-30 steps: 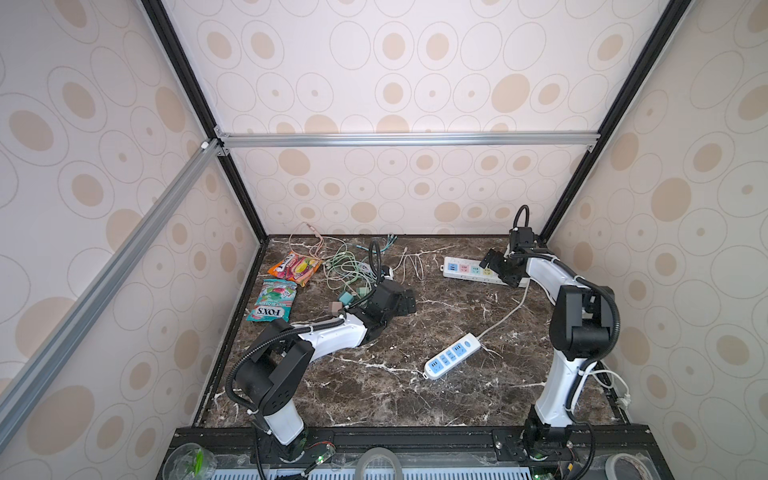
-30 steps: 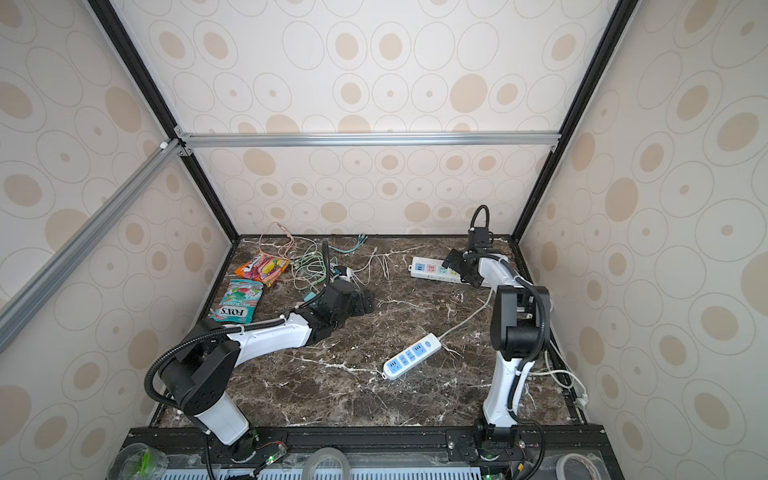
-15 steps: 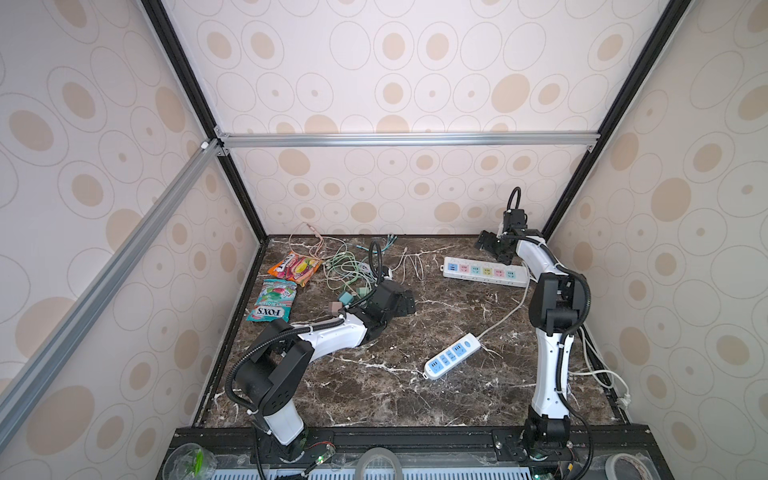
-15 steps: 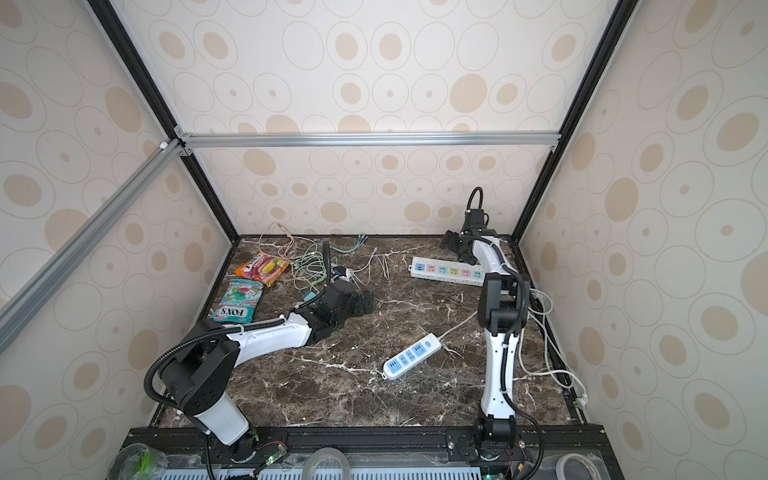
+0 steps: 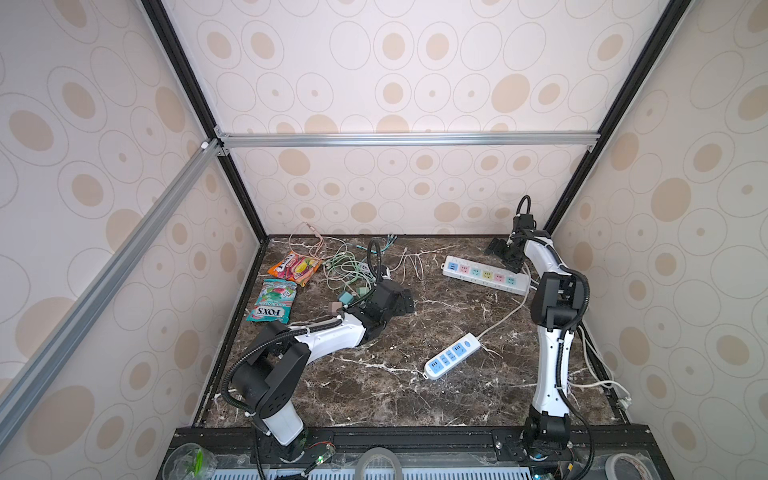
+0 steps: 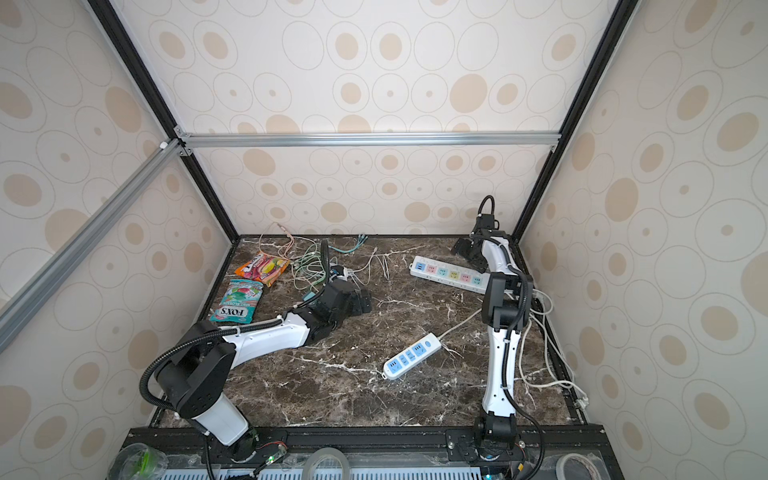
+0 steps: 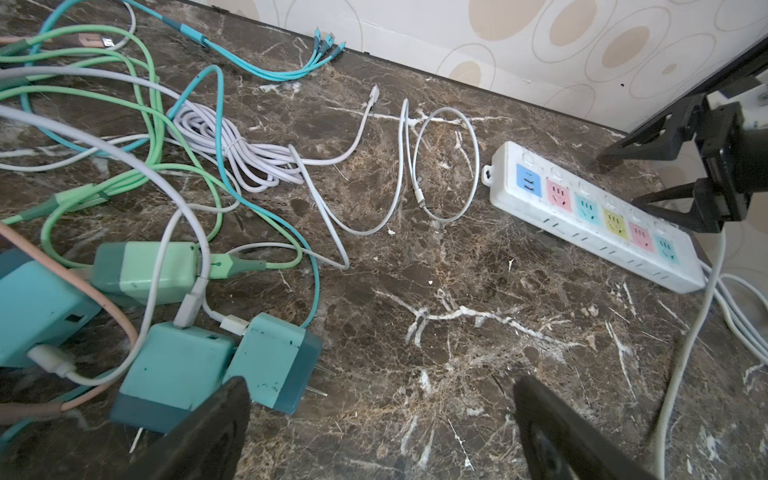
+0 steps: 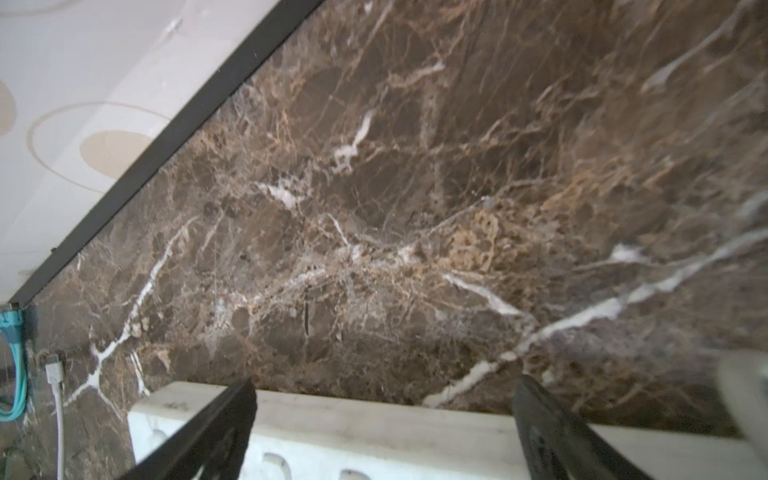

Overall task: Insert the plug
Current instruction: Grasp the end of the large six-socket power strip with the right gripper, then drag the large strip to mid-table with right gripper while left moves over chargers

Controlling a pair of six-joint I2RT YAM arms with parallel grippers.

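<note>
Top views are both giving me one readable label: "FOX'S", in white letters on a green candy bag (image 5: 272,301) lying by the left wall; its smaller print is too fine for me. Beside it an orange sweets packet (image 5: 296,267) is lying, its writing unreadable. Everything is sitting on a dark brown marble tabletop (image 5: 374,395) with white veins, closed in by beige wallpaper with oval rings (image 5: 395,62) and a black and silver aluminium frame (image 5: 407,139). A long white power strip with coloured sockets (image 5: 484,275) is lying at the back right, and a short white and blue power strip (image 5: 452,356) is lying mid-table, well apart from it. My right gripper (image 5: 503,254) is hanging over the long strip's cord end, jaws apart and holding nothing. My left gripper (image 5: 405,302) is hovering beside a tangle of green, teal and white cables (image 5: 349,270), jaws spread and empty.

Left wrist view is showing me the teal two-pronged charger plug (image 7: 274,365) lying on the marble just beside one finger, unheld and pressed against a second teal charger (image 7: 174,370). A mint green charger (image 7: 143,270) is lying close by, and cables are crossing over the chargers.

Right wrist view is coming through blurred. The long strip's white edge is passing under the spread fingers; whether they are touching it I cannot tell.
</note>
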